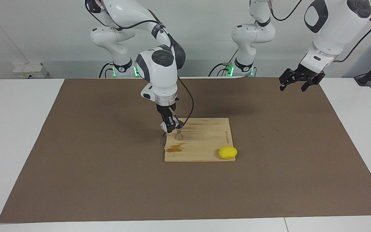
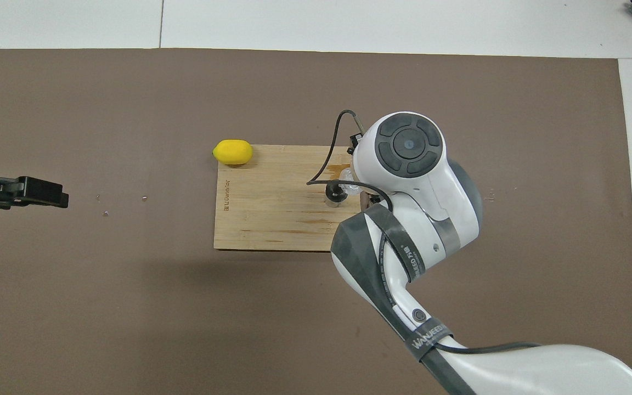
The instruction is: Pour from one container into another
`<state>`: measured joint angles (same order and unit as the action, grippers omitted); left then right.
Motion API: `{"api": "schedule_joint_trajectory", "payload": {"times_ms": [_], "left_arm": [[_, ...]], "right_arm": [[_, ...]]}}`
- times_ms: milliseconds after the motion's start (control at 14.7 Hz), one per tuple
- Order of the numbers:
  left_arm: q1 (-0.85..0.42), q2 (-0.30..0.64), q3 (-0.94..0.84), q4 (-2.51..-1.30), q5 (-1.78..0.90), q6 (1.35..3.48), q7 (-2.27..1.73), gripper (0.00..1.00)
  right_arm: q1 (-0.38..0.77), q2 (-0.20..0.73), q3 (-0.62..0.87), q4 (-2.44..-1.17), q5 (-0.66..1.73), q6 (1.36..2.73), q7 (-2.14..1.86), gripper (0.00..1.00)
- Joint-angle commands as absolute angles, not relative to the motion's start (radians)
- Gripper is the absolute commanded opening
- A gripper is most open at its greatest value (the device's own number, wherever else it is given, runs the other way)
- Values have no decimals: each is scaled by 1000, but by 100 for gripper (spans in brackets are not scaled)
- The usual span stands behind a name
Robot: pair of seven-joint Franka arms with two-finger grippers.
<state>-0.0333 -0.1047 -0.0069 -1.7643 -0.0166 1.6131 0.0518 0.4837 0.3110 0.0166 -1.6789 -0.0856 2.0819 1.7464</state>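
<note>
My right gripper (image 1: 170,128) hangs low over the wooden board (image 1: 204,145), clamped on the glass cup (image 1: 165,127), crowding the jigger (image 1: 179,132) just beside it. A brown spill (image 1: 175,148) marks the board's corner away from the robots. The lemon (image 1: 227,152) blocks the corner toward my left arm's end. Between jigger and lemon, bare board. My left gripper (image 1: 296,84), fingers apart, waits over open brown mat (image 1: 76,161).

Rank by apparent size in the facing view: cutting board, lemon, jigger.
1. cutting board, clearly largest.
2. lemon.
3. jigger, slimmer than the lemon but about as tall, so this gap is small.
</note>
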Motion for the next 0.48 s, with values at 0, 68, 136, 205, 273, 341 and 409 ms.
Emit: {"api": "schedule_joint_trajectory", "payload": {"times_ms": [0,68,136,205,273,341,409], "left_arm": [[0,-26,-54,-1585,23,1461,64,100],[2,-11,-54,-1559,20,1441,64,100],[0,-14,-54,-1572,20,1457,63,100],[0,-23,-54,-1594,18,1471,66,100],[-2,-26,-51,-1600,18,1471,64,100],[-2,-26,-51,-1598,12,1473,64,100],[2,-26,-46,-1601,-4,1474,57,100]], "right_arm": [[485,316,20,-1660,-115,2063,1775,18],[485,316,21,-1660,-115,2062,1775,18],[482,316,21,-1658,-112,2063,1775,18],[479,316,21,-1655,-106,2062,1773,18],[473,318,21,-1646,-101,2057,1773,18],[471,318,21,-1643,-98,2054,1773,18],[471,318,21,-1640,-98,2054,1773,18]]}}
